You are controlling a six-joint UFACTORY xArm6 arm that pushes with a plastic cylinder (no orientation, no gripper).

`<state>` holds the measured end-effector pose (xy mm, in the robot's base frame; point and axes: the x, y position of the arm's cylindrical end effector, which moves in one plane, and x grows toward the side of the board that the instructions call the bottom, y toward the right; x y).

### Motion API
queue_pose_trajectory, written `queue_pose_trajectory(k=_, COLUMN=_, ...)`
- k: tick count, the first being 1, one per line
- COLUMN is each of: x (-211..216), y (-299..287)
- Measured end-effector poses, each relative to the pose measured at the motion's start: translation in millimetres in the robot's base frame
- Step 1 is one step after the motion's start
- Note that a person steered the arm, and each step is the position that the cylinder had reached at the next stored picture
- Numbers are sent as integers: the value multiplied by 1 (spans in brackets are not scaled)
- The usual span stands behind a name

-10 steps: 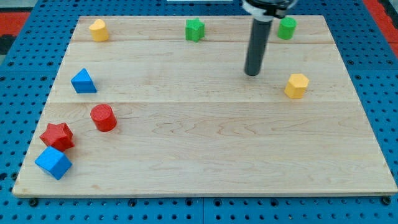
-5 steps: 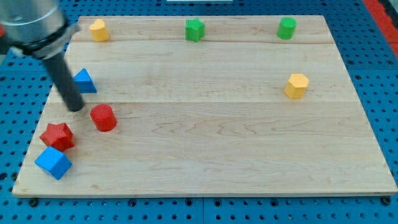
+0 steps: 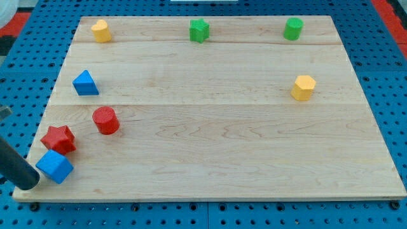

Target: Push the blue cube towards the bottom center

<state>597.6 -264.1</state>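
The blue cube (image 3: 55,166) sits at the board's bottom left corner, touching the red star (image 3: 58,138) just above it. My tip (image 3: 27,186) is at the view's bottom left, just left of the blue cube and slightly below it, close to or touching its left side. The dark rod rises from there toward the view's left edge.
A red cylinder (image 3: 105,120) stands right of the red star. A blue triangle (image 3: 85,83) is at mid left. A yellow block (image 3: 100,30), a green star (image 3: 200,30) and a green cylinder (image 3: 293,28) line the top. A yellow hexagon (image 3: 304,87) is at the right. The wooden board's (image 3: 210,191) bottom edge is near.
My tip swept from the upper middle of the board to the left, then down to the bottom left corner beside the blue cube. No block has visibly moved.
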Motion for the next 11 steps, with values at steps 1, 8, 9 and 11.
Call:
queue_pose_trajectory(k=1, x=0, y=24)
queue_pose_trajectory(k=8, x=8, y=154)
queue_pose_trajectory(k=9, x=15, y=43)
queue_pose_trajectory(k=11, x=-15, y=-5)
